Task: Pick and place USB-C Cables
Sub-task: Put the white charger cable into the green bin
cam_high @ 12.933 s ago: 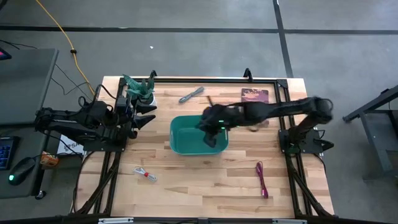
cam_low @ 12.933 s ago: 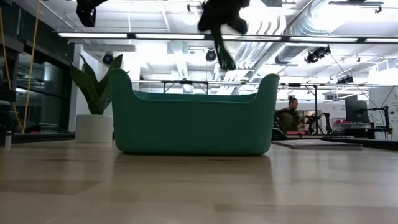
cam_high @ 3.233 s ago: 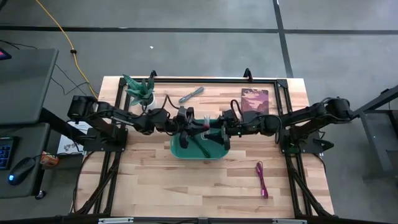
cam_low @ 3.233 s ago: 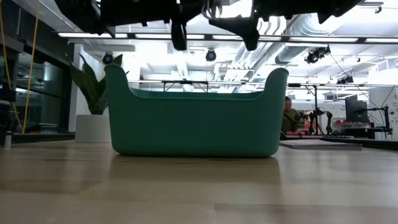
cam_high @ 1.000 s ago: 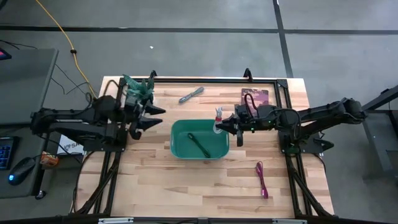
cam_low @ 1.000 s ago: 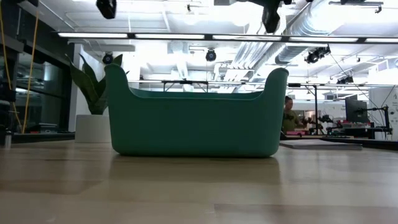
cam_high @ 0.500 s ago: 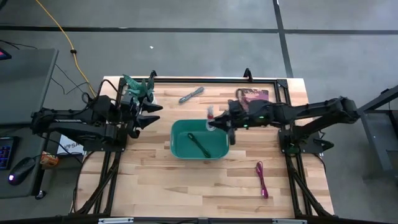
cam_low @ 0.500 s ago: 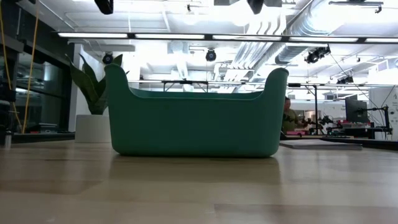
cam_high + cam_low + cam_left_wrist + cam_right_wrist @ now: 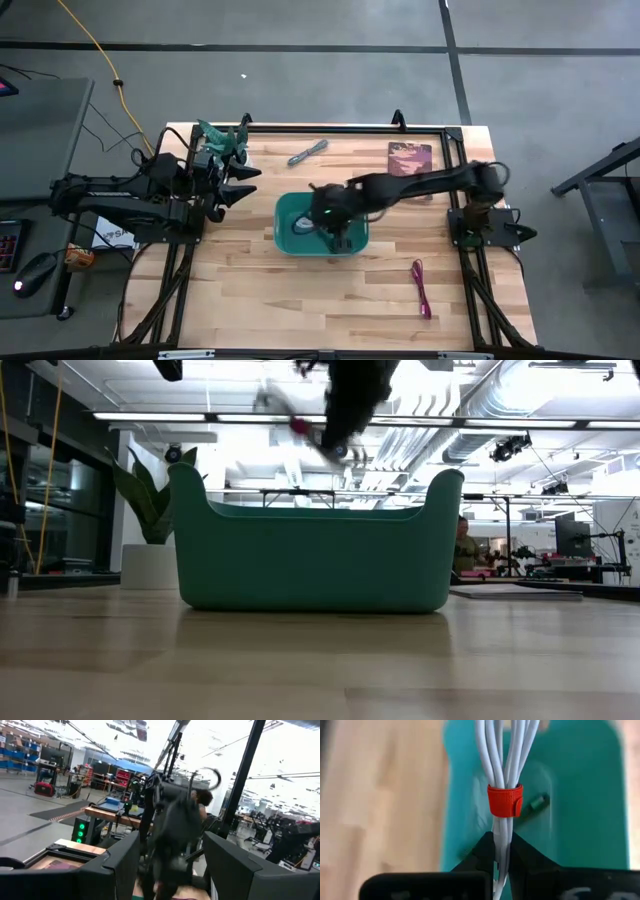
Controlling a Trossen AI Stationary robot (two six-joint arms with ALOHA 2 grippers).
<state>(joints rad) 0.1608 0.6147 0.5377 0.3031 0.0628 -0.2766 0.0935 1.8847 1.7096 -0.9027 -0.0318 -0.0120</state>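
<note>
White with a red band, the USB-C cable (image 9: pixel 504 800) is pinched in the right tool (image 9: pixel 497 851) directly above the teal bin (image 9: pixel 285 240), its long axis running out from the fingertips, while the left tool (image 9: pixel 243 182) waits apart, jaws spread.

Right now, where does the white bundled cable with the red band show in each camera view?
High view: white bundled cable with the red band, over the teal plastic bin, beside the right gripper.
Low view: cable blurred, above the bin.
Left wrist view: cannot make it out.
Right wrist view: cable pinched between the fingers.
Shared landmark: the bin.
</note>
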